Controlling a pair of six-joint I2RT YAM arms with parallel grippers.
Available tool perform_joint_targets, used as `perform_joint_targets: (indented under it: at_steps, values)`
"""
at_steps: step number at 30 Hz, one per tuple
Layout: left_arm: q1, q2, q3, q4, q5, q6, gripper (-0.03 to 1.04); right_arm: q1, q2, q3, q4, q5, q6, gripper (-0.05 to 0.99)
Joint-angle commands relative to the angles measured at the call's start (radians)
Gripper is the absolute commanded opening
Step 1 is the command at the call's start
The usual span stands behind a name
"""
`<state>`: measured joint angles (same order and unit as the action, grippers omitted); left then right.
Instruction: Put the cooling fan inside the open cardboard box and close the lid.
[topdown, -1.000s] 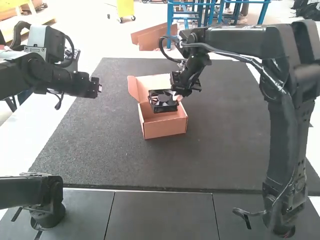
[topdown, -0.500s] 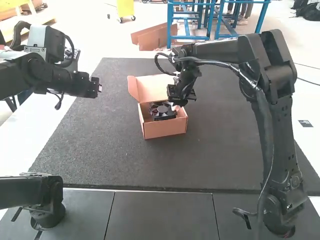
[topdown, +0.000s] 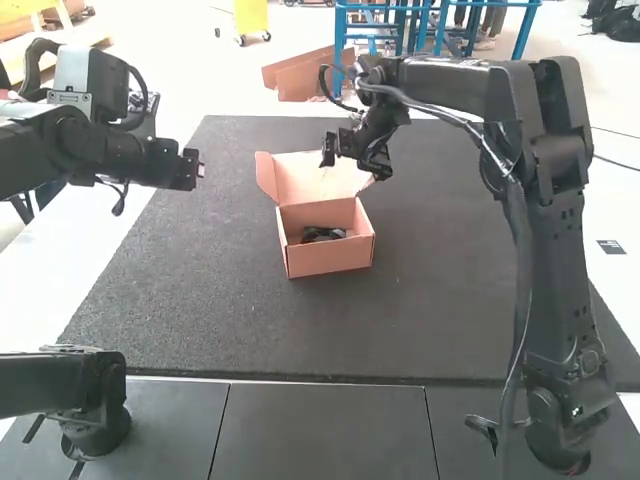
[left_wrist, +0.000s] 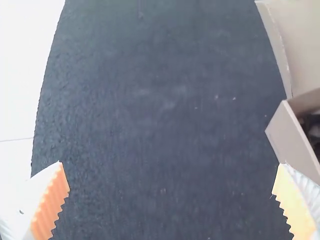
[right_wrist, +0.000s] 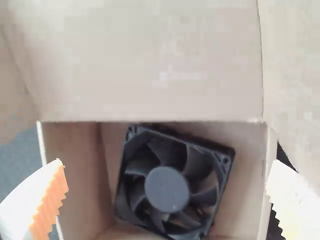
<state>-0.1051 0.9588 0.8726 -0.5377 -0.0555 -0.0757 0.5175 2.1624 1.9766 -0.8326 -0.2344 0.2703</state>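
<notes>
Fan (topdown: 320, 236) in open box (topdown: 325, 256) on black mat (topdown: 200, 280); right claw (topdown: 352, 156) wide, empty, above box; left claw (topdown: 192, 168) wide over mat

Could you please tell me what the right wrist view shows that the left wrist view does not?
Right wrist view: the inside of the cardboard box, with the cooling fan lying at the bottom, hub and blades facing up, and the inner face of the open lid. Left wrist view: the black mat beside the box, the pale table at the mat's edge, and the box's outer wall. Both: the box, and an open gripper, the right gripper and the left gripper.
</notes>
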Motion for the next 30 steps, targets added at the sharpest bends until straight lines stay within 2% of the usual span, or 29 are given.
perform_joint_targets:
  at_steps: [1,7,10,15,18,25,30]
  values:
    - [-0.001,0.034,0.016,0.022,0.006,-0.007,0.97,-0.050,-0.096,0.022,0.023,-0.048,0.000,0.91]
    - [-0.001,0.110,0.022,0.081,0.008,-0.010,0.97,-0.143,-0.142,0.013,0.035,0.035,-0.097,0.91]
    - [-0.001,0.155,0.022,0.124,0.008,-0.013,0.97,-0.180,-0.151,-0.004,0.079,0.049,-0.123,0.91]
    - [-0.001,0.244,0.022,0.223,0.008,-0.026,0.97,-0.192,-0.147,-0.013,0.121,0.050,-0.171,0.91]
    - [-0.002,0.310,0.034,0.285,0.008,-0.030,0.97,-0.191,-0.134,-0.022,0.162,0.050,-0.169,0.91]
    - [-0.001,0.472,0.128,0.369,0.008,-0.052,0.97,-0.160,-0.081,-0.007,0.247,0.049,-0.158,0.91]
    - [-0.001,0.561,0.189,0.409,0.009,-0.056,0.97,-0.123,-0.039,0.024,0.251,0.026,-0.158,0.90]
